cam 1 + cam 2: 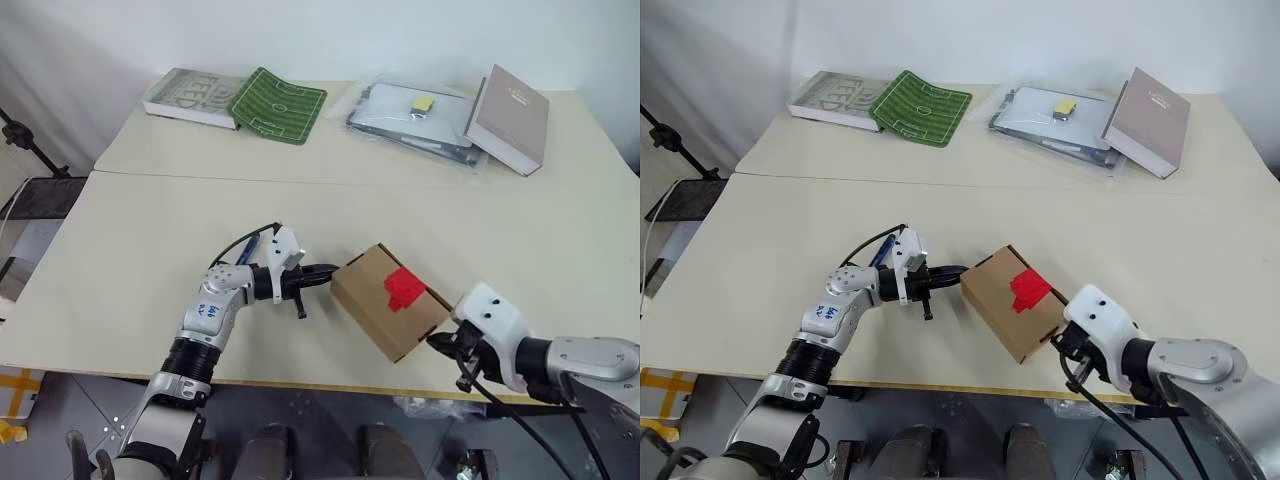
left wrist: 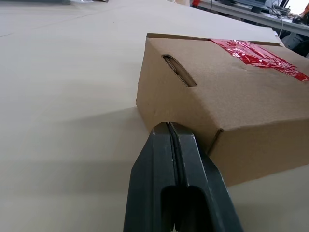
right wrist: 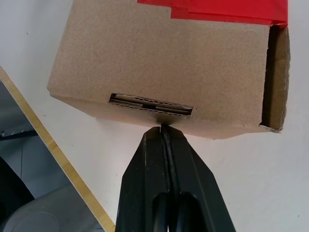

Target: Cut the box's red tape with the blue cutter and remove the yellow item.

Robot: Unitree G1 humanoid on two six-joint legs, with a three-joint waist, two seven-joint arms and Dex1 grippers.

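Note:
The box (image 1: 375, 305) lies closed and skewed near the table's front edge, with the red tape (image 1: 403, 288) on its top. My left gripper (image 1: 335, 268) is shut and empty, level, with its tips at the box's left corner (image 2: 149, 116). My right gripper (image 1: 432, 342) is shut and empty, its tips against the box's near-right end, just under a slot (image 3: 150, 104). A slim blue shaft, the blue cutter (image 1: 247, 245) by its look, lies behind my left wrist, mostly hidden. The yellow item is in sight at the back.
At the back lie a grey book (image 1: 190, 95), a green pitch-patterned mat (image 1: 283, 103), a plastic sleeve (image 1: 400, 120) with a tiny yellow piece (image 1: 422, 103) and a hardcover book (image 1: 512, 118). The table's front edge (image 1: 300, 383) runs close under the box.

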